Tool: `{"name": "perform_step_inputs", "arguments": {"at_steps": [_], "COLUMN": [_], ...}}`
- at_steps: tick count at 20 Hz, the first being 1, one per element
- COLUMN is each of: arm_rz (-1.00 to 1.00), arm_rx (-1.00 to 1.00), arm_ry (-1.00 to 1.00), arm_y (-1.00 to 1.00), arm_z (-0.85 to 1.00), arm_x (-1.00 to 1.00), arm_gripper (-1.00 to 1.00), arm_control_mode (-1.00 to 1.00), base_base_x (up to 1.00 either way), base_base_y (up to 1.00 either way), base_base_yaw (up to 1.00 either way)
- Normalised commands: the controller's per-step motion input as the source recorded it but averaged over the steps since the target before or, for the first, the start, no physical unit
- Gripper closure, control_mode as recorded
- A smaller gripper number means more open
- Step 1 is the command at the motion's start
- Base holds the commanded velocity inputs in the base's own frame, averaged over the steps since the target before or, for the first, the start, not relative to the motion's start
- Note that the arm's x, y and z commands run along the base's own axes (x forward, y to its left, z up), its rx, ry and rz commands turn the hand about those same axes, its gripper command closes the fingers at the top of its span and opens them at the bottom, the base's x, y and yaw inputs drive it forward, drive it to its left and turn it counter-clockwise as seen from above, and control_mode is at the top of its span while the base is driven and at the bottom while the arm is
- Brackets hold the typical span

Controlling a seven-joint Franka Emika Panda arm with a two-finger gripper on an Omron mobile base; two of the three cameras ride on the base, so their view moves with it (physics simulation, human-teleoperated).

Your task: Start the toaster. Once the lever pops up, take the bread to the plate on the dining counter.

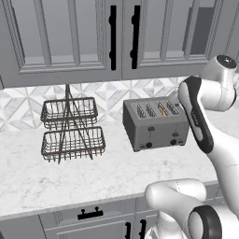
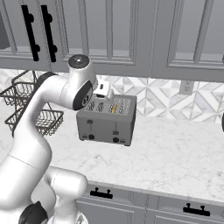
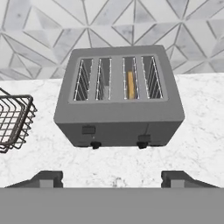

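A white grey-veined marble worktop [image 1: 93, 175] over grey drawer fronts carries a boxy dark-grey metal four-slot toaster [image 1: 156, 123] and, well apart, a dark two-tier wire basket stand [image 1: 71, 128].

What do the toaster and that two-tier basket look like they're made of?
The toaster looks like matte dark-grey metal, judging by its flat, dull panels and wire slot guards. The two-tier basket appears to be thin dark wire, an open see-through grid. Being rendered, both are guesses.

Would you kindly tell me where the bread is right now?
The bread stands in the toaster's third slot from the left in the hand view, right of the wire basket.
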Motion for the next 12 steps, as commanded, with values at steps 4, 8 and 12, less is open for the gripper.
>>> {"name": "perform_step_inputs", "arguments": {"at_steps": [4, 8, 12], "arm_rz": [-0.08, -0.1, -0.07], "arm_rx": [0.0, 0.0, 0.0], "arm_ry": [-0.08, -0.08, -0.08], "arm_y": [0.0, 0.0, 0.0], "arm_z": [0.19, 0.25, 0.23], "arm_x": [-0.36, -0.36, -0.28], "arm_gripper": [-1.0, -1.0, -1.0], "arm_control_mode": [-1.0, -1.0, -1.0], "base_base_x": [0.0, 0.0, 0.0], "base_base_y": [0.0, 0.0, 0.0], "base_base_yaw": [0.0, 0.0, 0.0]}}
